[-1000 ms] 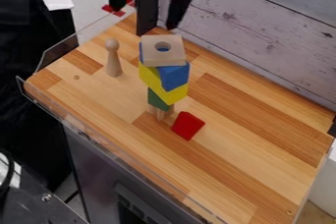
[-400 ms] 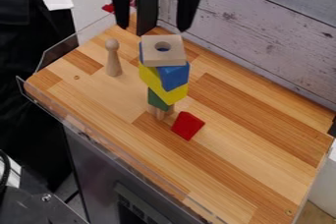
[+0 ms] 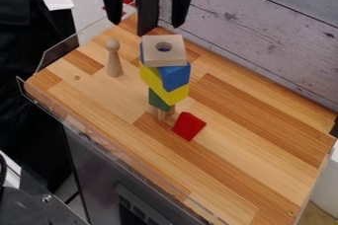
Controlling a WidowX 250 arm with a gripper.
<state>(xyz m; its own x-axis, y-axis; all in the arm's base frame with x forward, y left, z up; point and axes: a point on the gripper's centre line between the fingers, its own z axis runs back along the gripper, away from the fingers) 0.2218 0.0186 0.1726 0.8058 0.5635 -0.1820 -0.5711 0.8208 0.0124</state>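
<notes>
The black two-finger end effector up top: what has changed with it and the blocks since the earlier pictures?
The end effector has turned from a slanted pose to face the camera more squarely, then shifted slightly up and left in the view. It grasped and released nothing. The multicoloured block stack, pale wooden peg figure and angular red block stayed put.

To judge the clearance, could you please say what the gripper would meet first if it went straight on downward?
Likely the pale block atop the stack, below the open gripper in view, though depth is unclear.
</notes>
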